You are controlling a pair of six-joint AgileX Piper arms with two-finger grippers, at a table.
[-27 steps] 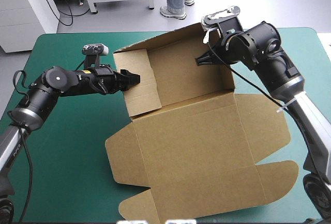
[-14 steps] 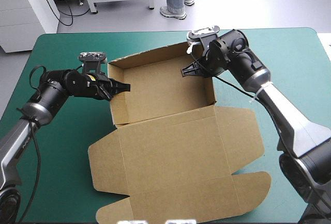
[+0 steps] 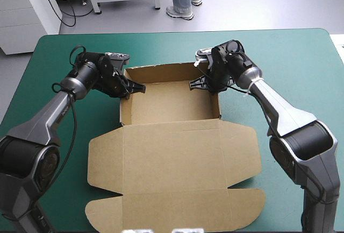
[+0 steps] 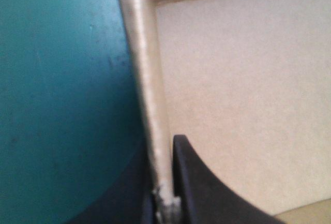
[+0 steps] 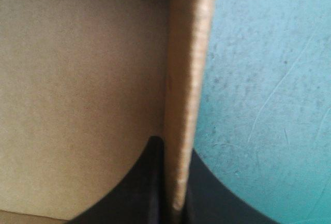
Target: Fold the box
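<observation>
— Which step is in hand?
— The box (image 3: 172, 152), toward the table's (image 3: 301, 71) far edge, is formed into a tray. Its side walls are clamped by the left gripper (image 3: 129, 89) and right gripper (image 3: 200, 82).
— Next?
— Likely the walls are to be pressed firm, then released.

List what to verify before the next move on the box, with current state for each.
1. Left gripper shut on the left wall of the box: ok.
2. Right gripper shut on the right wall: ok.
3. Both side walls upright: ok.
4. Far wall raised, meeting the side walls at the corners: ok.
5. Lid lying flat on the table, on the near side of the tray: ok.
6. Wall flaps tucked and locked so that the walls hold if released: cannot tell.
</observation>
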